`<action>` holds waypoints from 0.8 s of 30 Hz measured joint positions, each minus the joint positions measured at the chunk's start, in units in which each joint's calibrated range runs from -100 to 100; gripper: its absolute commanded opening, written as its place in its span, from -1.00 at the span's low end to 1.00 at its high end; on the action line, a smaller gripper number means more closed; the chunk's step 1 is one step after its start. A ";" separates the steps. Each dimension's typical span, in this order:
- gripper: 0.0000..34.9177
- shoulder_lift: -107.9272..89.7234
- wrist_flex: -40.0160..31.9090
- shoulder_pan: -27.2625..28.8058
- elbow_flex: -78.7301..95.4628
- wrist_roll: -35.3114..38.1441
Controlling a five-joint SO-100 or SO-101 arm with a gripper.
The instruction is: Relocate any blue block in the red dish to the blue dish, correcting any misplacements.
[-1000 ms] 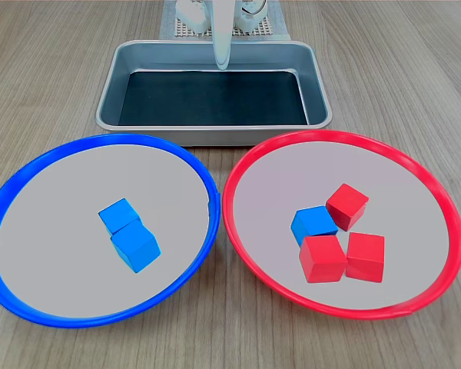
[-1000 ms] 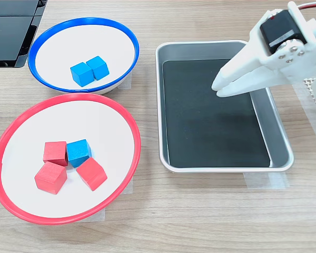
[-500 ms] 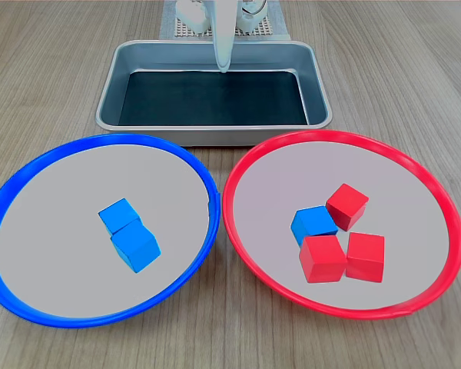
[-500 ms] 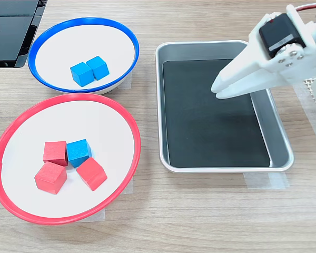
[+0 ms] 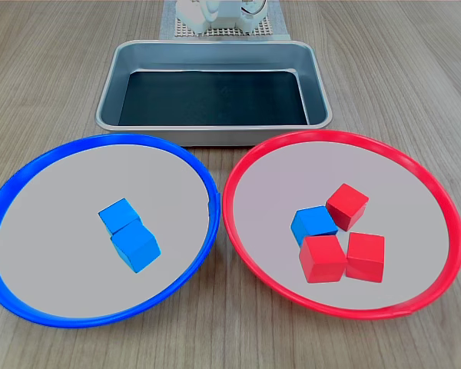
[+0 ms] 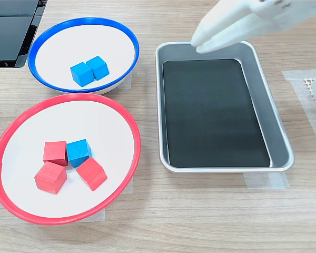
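The blue block (image 6: 79, 152) lies in the red dish (image 6: 127, 128), touching the red cubes (image 6: 55, 153) around it. The gripper (image 6: 198, 44), its jaws nearly together and empty, hovers over the tray's (image 6: 161, 105) far corner in the second exterior view, well apart from the block and nearer the blue dish (image 6: 132, 43).

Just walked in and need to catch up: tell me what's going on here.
A white robot gripper hangs over the metal tray's far edge in the second exterior view, holding nothing. One blue block sits among three red cubes in the red dish. The blue dish holds two blue cubes. Nothing has been picked up yet.
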 measured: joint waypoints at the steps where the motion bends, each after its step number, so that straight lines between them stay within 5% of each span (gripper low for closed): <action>1: -1.00 2.22 0.00 0.00 -2.18 0.78; 7: -1.00 21.06 0.41 0.00 -19.24 9.96; 14: -0.93 36.32 -7.26 0.00 -30.94 20.95; 24: -0.66 55.84 -7.83 -2.04 -48.28 25.25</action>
